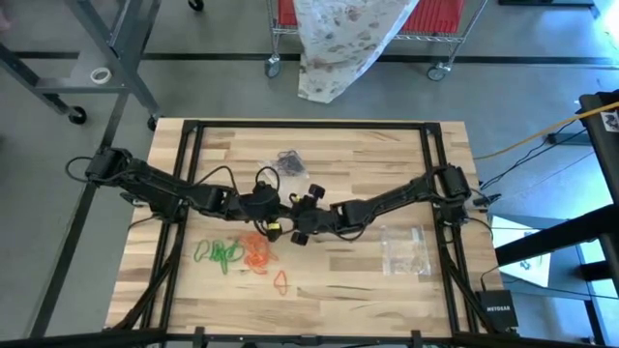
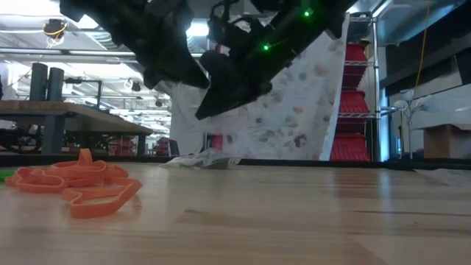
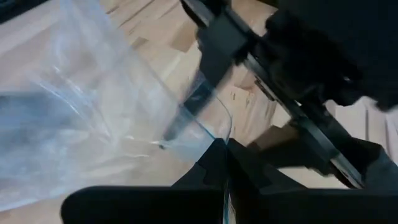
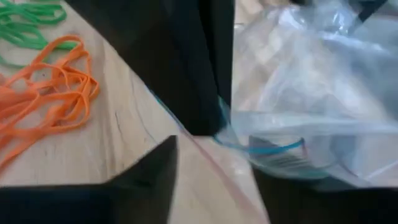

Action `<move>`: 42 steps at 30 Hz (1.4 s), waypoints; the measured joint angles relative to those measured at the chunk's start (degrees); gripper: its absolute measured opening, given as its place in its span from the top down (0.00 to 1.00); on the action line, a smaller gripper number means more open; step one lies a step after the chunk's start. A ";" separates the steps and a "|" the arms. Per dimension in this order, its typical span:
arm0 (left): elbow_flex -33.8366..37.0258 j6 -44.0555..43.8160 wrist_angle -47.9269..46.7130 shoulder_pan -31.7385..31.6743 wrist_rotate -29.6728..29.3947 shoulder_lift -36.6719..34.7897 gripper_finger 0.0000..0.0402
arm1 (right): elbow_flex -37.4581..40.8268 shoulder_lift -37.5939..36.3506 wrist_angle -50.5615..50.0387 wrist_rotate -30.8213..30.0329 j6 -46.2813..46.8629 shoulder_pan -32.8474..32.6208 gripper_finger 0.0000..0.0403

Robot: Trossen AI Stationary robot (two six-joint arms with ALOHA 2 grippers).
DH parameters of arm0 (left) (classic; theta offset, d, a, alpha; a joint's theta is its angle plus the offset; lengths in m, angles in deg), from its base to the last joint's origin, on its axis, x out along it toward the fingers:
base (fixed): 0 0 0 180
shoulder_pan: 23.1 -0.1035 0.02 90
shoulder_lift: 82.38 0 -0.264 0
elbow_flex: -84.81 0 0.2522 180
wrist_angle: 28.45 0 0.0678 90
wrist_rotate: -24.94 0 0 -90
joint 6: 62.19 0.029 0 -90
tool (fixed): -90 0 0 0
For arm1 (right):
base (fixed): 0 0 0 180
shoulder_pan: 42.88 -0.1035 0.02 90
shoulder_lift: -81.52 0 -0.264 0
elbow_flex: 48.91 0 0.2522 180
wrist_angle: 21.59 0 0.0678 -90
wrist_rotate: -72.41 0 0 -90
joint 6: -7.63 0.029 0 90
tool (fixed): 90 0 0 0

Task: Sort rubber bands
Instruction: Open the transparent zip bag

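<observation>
Over the table's middle, my left gripper (image 3: 225,148) is shut on a clear plastic bag (image 3: 81,124). My right gripper (image 4: 214,168) faces it, open, with the bag's blue-lined zip rim (image 4: 273,149) between its fingers. Near the front left lie loose rubber bands: a green heap (image 1: 221,253), an orange heap (image 1: 256,253) and one orange loop (image 1: 280,280). Black bands (image 1: 290,159) lie farther back. In the high view the two grippers (image 1: 276,208) (image 1: 298,217) nearly meet. My left gripper pinches the bag's open rim (image 3: 219,132) between its two fingers, coming in slanting downward from the table's left. The bag spreads away from the fingers, and its mouth edge curves up beside them. My right gripper: one finger (image 3: 189,109) lies at the bag's mouth; I cannot tell whether it touches.
A second clear bag (image 1: 406,249) lies flat on the table's right part. A black frame (image 1: 184,193) runs along the wooden table's sides. Beyond the far edge stand a wire cart (image 1: 387,29) draped with a patterned cloth and a metal stand (image 1: 97,58).
</observation>
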 joint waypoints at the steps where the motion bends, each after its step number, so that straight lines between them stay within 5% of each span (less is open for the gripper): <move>1: 0.00 -0.03 0.09 0.01 0.02 0.00 1.00 | 0.00 0.00 0.79 -0.95 -1.36 -0.26 0.49; 6: -0.02 -0.12 1.41 0.01 0.02 -0.04 1.00 | -0.01 0.00 2.30 -4.64 -4.77 -0.71 0.22; 10: -0.02 -0.85 1.28 -0.15 -0.02 -0.07 1.00 | -0.01 0.00 1.99 -9.09 -5.25 -1.67 0.10; 21: -0.02 -2.48 0.92 1.02 -0.17 -0.07 1.00 | -0.02 -0.66 6.14 -23.35 -18.05 -5.72 0.09; 33: -0.02 -2.42 -3.74 1.58 0.35 -5.61 1.00 | -0.06 -0.76 3.04 10.91 2.54 -6.85 0.17; 42: 0.08 -1.18 -16.52 1.45 -0.10 -5.65 0.96 | -0.07 -0.90 0.96 12.64 6.02 -7.84 0.19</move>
